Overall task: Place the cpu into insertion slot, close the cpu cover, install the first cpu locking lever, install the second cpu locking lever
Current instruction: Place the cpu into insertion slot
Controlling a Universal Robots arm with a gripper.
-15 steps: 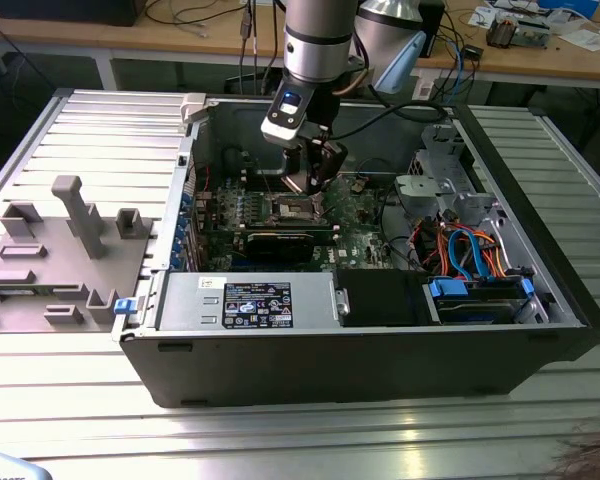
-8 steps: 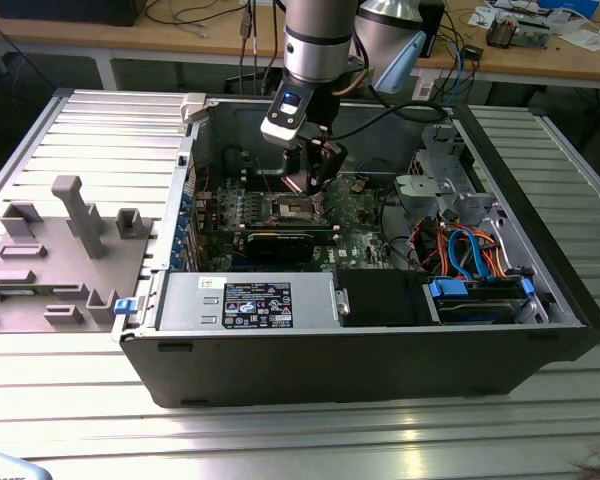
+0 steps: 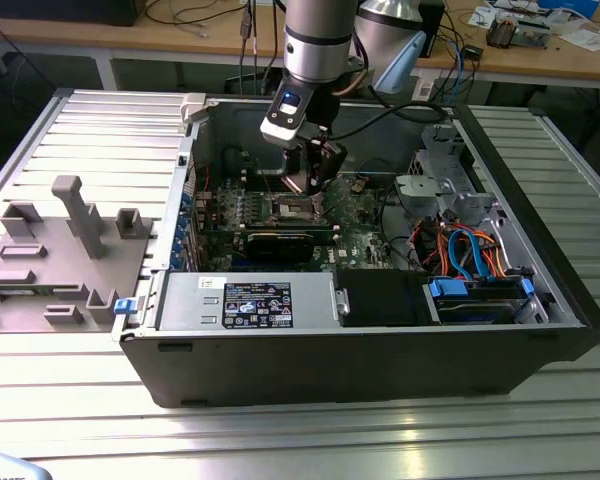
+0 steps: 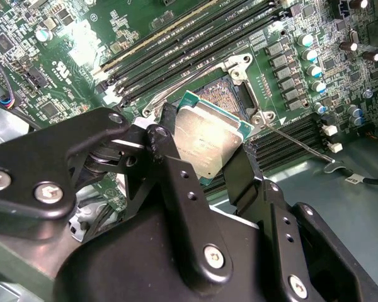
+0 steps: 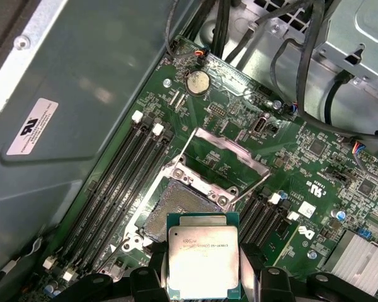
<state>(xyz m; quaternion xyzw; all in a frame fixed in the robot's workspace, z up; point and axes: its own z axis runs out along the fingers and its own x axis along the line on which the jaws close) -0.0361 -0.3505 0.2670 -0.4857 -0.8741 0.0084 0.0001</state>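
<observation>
The gripper [image 4: 205, 152] jaws are closed to chip width on two opposite edges of the cpu [image 5: 203, 261]. The cpu sits between the jaws, over the insertion slot [image 5: 176, 211], apparently not yet seated. It is light, rigid and smooth-sided, with a fragile underside: grip the edges only.

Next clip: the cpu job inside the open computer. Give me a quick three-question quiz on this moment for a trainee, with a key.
1. True or false: the cpu already sits in the insertion slot.
2. The cpu cover is: A) shut over the slot, B) swung up open, C) taken off.
3. Fill in: the pincer is shut on the ____.
Key: 1 false, it is held clear of the empty slot; 2 B; 3 cpu.
</observation>
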